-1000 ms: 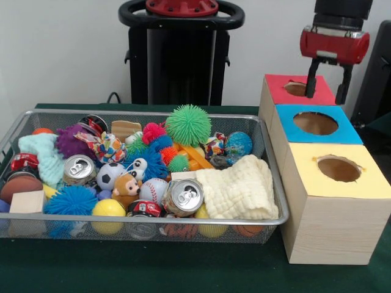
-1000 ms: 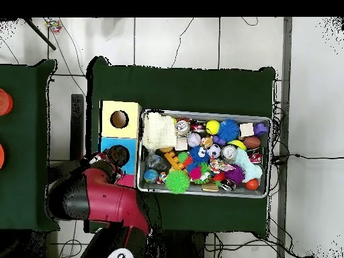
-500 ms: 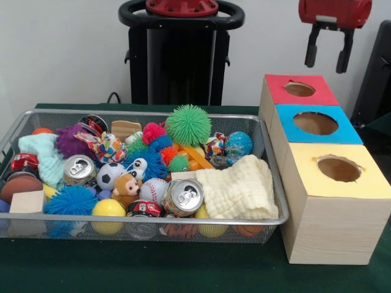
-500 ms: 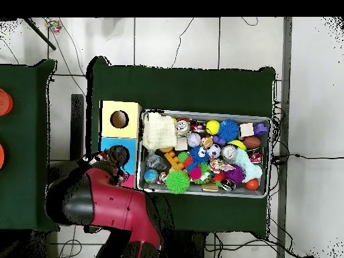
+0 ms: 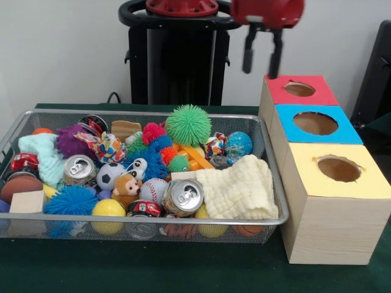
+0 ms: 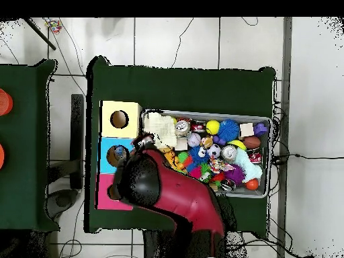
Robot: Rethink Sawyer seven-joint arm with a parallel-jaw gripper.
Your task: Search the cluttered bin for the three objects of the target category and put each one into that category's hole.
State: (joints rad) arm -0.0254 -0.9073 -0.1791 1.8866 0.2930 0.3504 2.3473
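Pincer point(image 5: 261, 58) hangs parted and empty above the bin point(image 5: 276, 201); can point(image 5: 183, 196) lettering is unreadable.

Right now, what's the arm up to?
The tool hangs open and empty, high over the gap between the wire bin and the red-topped box. Cans, balls, spiky toys and cloths fill the bin. The blue-topped box and the yellow-topped box sit alongside, holes unobstructed.

A wire bin point(image 5: 269, 177) packed with toys, cans and a folded cloth point(image 5: 239, 188) sits on the bench point(image 5: 183, 268). Three boxes with holes point(image 5: 327, 183) stand in a row just beside the bin's end nearest the cloth.
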